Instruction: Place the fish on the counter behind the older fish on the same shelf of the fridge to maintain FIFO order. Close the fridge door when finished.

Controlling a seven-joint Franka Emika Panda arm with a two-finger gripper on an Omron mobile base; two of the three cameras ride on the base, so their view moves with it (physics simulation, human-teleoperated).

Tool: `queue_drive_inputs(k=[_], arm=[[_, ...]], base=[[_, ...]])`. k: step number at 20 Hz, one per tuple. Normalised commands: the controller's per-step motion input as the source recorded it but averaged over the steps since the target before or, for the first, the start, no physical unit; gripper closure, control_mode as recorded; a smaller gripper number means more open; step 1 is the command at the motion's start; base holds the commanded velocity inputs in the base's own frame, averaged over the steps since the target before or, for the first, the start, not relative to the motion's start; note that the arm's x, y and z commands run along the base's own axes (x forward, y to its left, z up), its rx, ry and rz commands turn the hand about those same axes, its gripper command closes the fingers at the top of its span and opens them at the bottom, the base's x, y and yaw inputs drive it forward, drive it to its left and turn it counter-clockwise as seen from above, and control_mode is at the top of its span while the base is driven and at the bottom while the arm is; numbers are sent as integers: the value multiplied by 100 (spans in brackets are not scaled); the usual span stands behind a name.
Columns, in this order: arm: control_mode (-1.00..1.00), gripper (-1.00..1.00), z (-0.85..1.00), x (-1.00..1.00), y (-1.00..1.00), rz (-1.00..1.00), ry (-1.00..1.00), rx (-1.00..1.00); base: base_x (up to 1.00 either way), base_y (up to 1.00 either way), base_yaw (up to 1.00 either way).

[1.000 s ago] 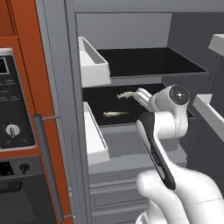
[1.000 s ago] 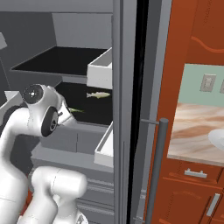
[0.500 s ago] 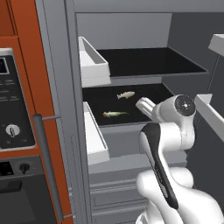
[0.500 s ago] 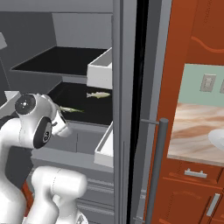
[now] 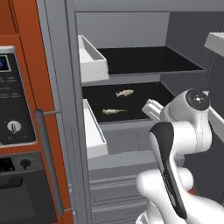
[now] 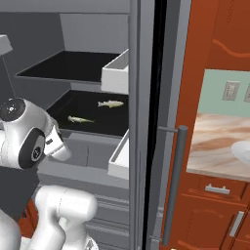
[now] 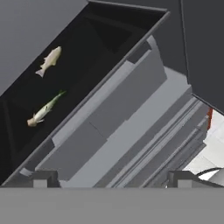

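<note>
The plump cream-tan fish lies on the lower black shelf of the open fridge, farther back than the slim yellowish-olive older fish. Both lie apart, also seen from the right as the fish and the older fish. In the hand view the fish and older fish lie at upper left. My gripper is open and holds nothing, out in front of the shelf's grey lip and below it. The counter is at right.
White door bins hang on the open left door, whose bar handle is near an oven panel. The right door's edge and handle stand beside orange-brown cabinets. Grey drawers sit under the shelf.
My arm has drawn back out of the fridge and swung lower and away from the shelf. Both fish stay where they lay.
</note>
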Motion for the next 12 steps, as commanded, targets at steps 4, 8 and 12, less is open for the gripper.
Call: queue_drive_inputs(k=[4,8,12], arm=[[100,-100,0,0,0,0,0,0],[100,-100,0,0,0,0,0,0],[100,-100,0,0,0,0,0,0]], base=[[-89,0,0],[-52,13,-1],[-21,21,0]])
